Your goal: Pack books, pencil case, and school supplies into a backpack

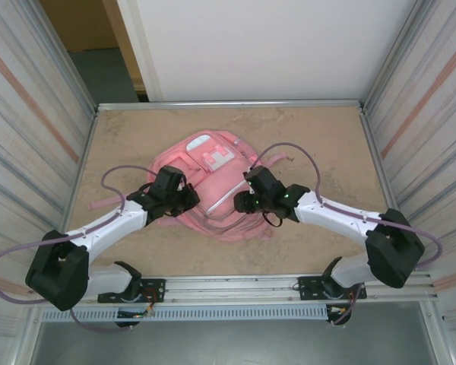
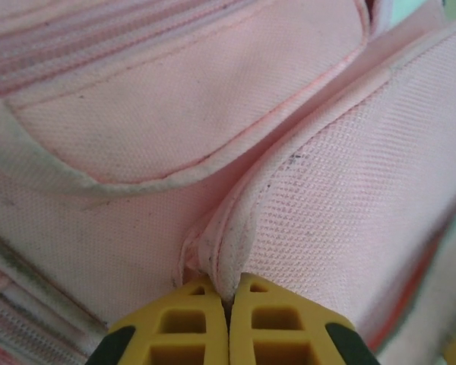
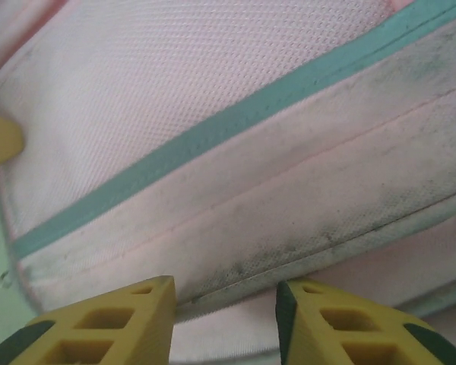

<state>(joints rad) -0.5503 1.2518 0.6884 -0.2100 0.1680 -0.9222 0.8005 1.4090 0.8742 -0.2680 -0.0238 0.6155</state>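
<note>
Closest to my left wrist camera, the left end effector has its yellow fingers clamped together on a raised fold of the backpack. The pink backpack lies flat mid-worktop; I cannot see inside it. The right end effector is spread apart against its teal-trimmed edge.

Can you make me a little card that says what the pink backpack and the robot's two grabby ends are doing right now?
backpack: pink, lying on the tan table
left end effector: shut, pinching a fold of the backpack's fabric
right end effector: open, fingers apart, right up against a grubby pink edge next to a teal stripe
placement: both end effectors are over the backpack's near half, one from each side
</note>
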